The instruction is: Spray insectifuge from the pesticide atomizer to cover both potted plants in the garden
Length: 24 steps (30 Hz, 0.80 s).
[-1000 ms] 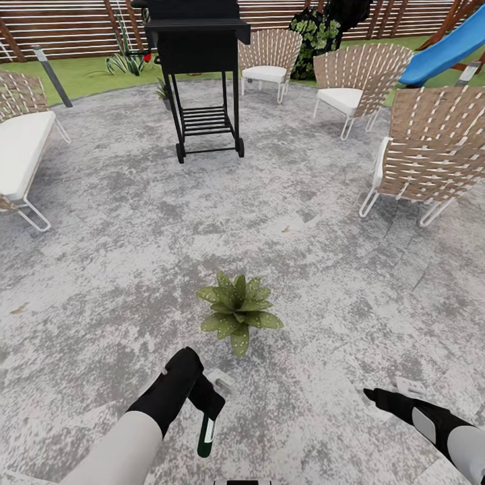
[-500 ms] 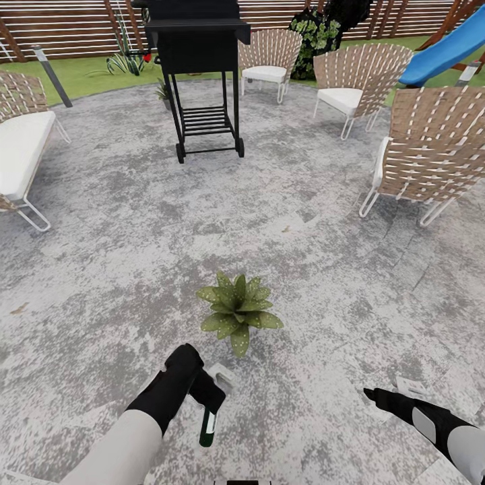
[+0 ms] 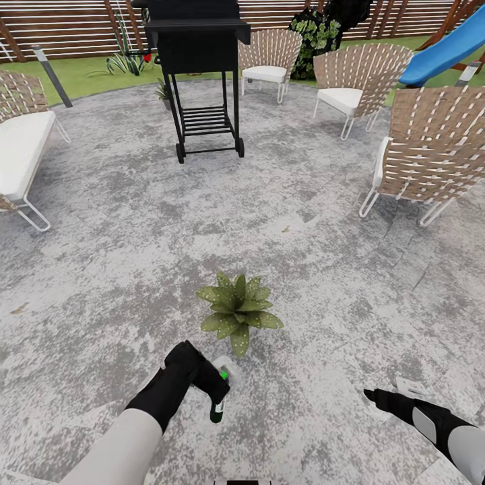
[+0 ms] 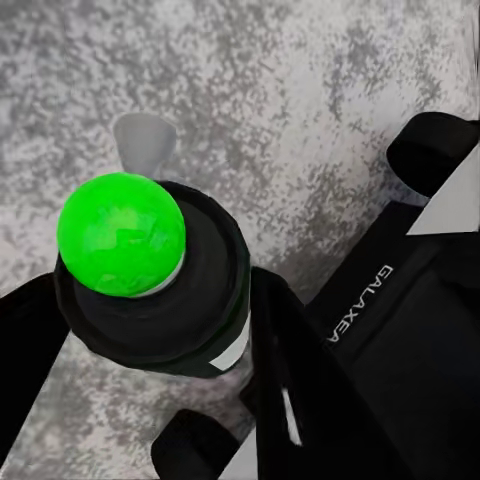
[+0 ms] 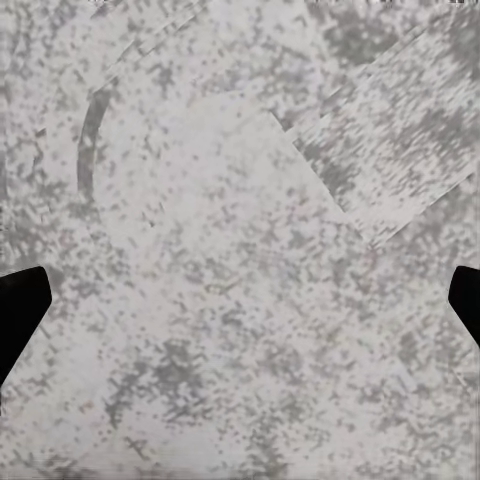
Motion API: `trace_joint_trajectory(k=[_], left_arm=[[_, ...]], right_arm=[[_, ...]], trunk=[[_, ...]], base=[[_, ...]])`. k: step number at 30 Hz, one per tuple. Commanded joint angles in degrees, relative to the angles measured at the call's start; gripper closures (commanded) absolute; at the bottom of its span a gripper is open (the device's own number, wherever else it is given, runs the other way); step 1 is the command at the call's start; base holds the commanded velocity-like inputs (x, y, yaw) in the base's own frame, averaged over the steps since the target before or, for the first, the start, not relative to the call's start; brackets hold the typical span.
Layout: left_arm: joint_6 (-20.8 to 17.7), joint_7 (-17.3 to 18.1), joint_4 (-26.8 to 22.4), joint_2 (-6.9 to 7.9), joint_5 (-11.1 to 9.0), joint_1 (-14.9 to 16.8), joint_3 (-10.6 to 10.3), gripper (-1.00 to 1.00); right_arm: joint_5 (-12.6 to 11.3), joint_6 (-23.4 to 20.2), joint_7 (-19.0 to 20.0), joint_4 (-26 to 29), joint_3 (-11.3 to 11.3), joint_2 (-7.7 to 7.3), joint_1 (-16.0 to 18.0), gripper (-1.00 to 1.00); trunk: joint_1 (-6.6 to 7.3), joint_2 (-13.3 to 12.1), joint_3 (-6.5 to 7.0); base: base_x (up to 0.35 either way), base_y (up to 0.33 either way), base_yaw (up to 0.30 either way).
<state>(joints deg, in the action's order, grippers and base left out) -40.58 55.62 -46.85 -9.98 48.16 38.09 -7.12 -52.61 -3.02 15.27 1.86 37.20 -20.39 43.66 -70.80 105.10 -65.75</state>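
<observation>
My left gripper is shut on the pesticide atomizer, a dark-green bottle held low over the patio, just short of the near potted plant. The spray head shows a bright green dot and faces that plant. In the left wrist view the atomizer sits between the black fingers, green dot on top. A second small potted plant stands far back by the grill's leg. My right gripper hovers open over bare paving at the lower right, with its fingertips wide apart.
A black grill cart stands at the back centre. Wicker chairs ring the right and back of the grey patio. A white-cushioned seat is at the left, with a grey bollard lamp behind it. A blue slide is at the top right.
The left gripper has swung the atomizer from hanging down to pointing toward the near plant. A green dot now shows on its head. The right arm and the view are still.
</observation>
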Motion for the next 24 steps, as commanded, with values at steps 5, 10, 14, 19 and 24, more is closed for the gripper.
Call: trace_joint_trajectory(k=[5, 10, 14, 19, 24], left_arm=[[2.6, 0.5, -1.1, -0.02, 0.5, 0.1, -2.2, 1.00], [8.0, 4.0, -1.3, -0.01, 0.8, 0.1, -3.6, 1.00], [11.7, 6.6, -1.3, 1.35, 1.0, 0.1, -3.8, 1.00], [18.1, 12.1, -1.3, 3.84, 1.1, 0.1, -3.8, 1.00], [23.6, 18.3, -1.3, 6.41, 1.1, 0.4, -3.7, 1.00]], right_arm=[[5.0, -0.4, 0.1, 13.1, 0.5, -0.41, 0.0, -1.00], [18.0, -2.0, 0.3, 28.7, 0.2, -0.37, 0.0, -1.00], [19.6, -4.3, 9.8, 32.6, 0.1, -0.36, 0.0, -1.00], [19.9, -4.8, 25.4, 33.2, 0.0, -0.35, 0.1, -1.00], [19.9, -4.8, 32.2, 33.3, 0.0, -0.31, 0.6, -1.00]], trunk=[[0.00, 0.0, -0.04], [0.00, 0.0, -0.04], [0.00, 0.0, -0.04], [0.00, 0.0, -0.04], [0.00, 0.0, -0.04]], base=[[0.000, 0.000, 0.000], [0.000, 0.000, 0.000], [0.000, 0.000, 0.000], [0.000, 0.000, 0.000], [0.000, 0.000, 0.000]])
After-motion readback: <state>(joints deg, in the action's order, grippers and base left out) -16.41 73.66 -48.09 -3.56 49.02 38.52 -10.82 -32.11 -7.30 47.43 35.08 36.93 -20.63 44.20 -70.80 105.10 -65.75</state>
